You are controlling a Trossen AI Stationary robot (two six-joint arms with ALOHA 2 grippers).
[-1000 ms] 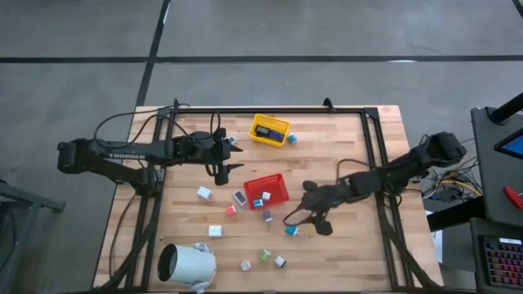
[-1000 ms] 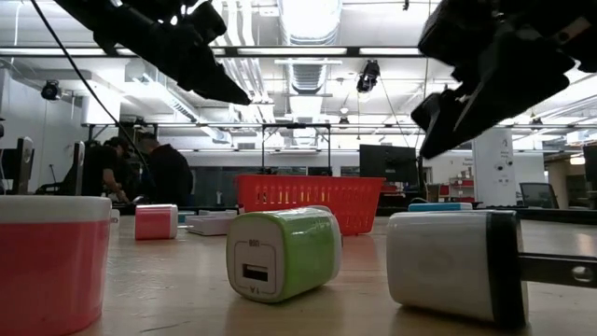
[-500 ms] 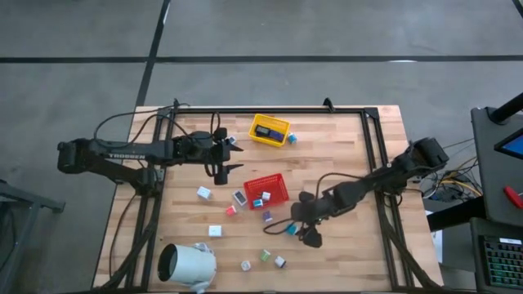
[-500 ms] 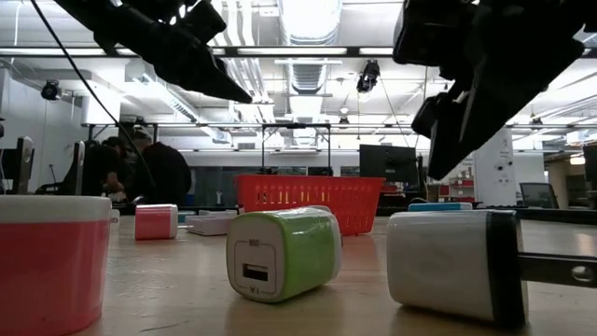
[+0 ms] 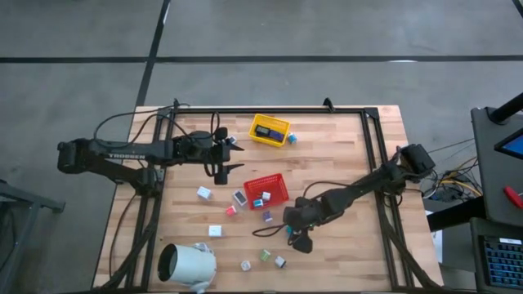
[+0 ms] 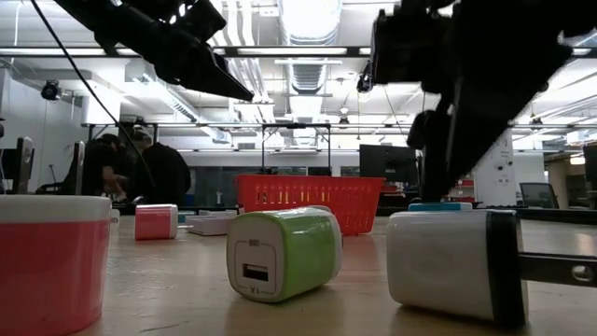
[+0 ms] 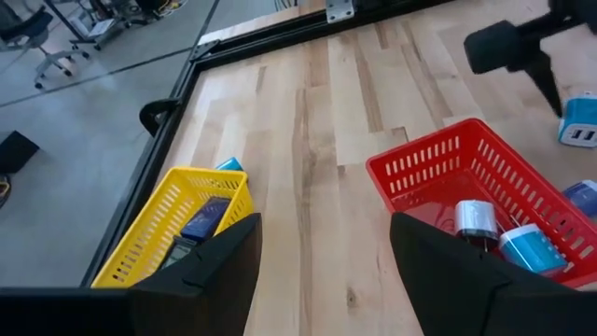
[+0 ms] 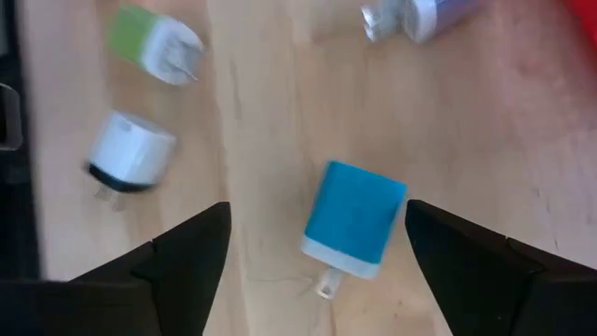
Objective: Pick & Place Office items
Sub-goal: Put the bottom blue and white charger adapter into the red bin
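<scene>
The office items are tiny blocky pieces scattered on the wooden table. A teal piece (image 8: pixel 354 219) lies flat on the wood, and my right gripper (image 8: pixel 315 224) hovers over it, open, with one finger on either side and touching nothing. In the high view this right gripper (image 5: pixel 294 234) is near of the red tray (image 5: pixel 278 181). Nearby lie a green piece (image 8: pixel 154 42), a white and black piece (image 8: pixel 131 154) and a purple piece (image 5: pixel 267 216). My left gripper (image 5: pixel 227 167) waits, open, between the yellow tray (image 5: pixel 260 139) and the red tray.
The red tray holds two pieces (image 5: pixel 261 198). The yellow tray holds a dark item. A large white cylinder (image 5: pixel 186 265) lies at the near left corner. More pieces lie left of the red tray (image 5: pixel 203 193) and toward the near edge (image 5: pixel 279 262). People stand in the room beyond (image 6: pixel 154 173).
My right gripper has moved toward the table's left and a little toward the near edge, coming over the teal piece and lower. It has stayed open. The left arm has kept still, and no piece has moved.
</scene>
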